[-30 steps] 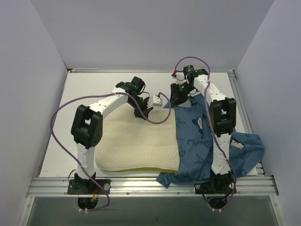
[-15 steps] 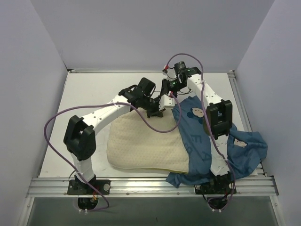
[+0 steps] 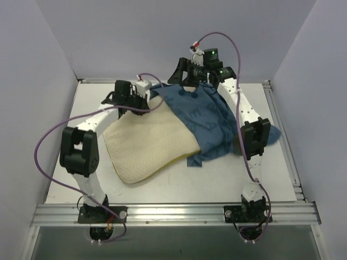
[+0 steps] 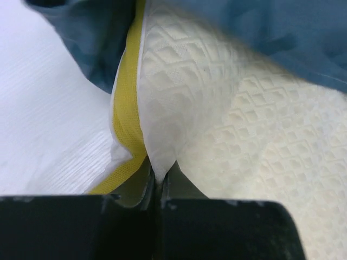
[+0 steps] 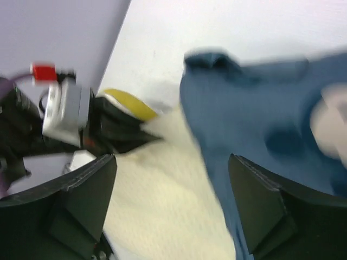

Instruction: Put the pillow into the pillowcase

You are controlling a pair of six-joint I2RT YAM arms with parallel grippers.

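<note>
The cream quilted pillow lies tilted across the middle of the table, with its yellow piping showing along the edge. The blue printed pillowcase is draped over the pillow's far right part and trails off to the right. My left gripper is shut on the pillow's far corner; in the left wrist view a fold of white fabric is pinched between the closed jaws. My right gripper hangs wide open above the pillow and the pillowcase, holding nothing. It sits over the pillowcase's far edge.
The white table is boxed in by pale walls at the left, back and right. A metal rail runs along the near edge. Purple cables loop off both arms. My left gripper shows in the right wrist view.
Both arms have swung toward the back of the table, dragging pillow and pillowcase away from the near edge. The right gripper has opened and let go of the pillowcase, which now covers the pillow's far corner.
</note>
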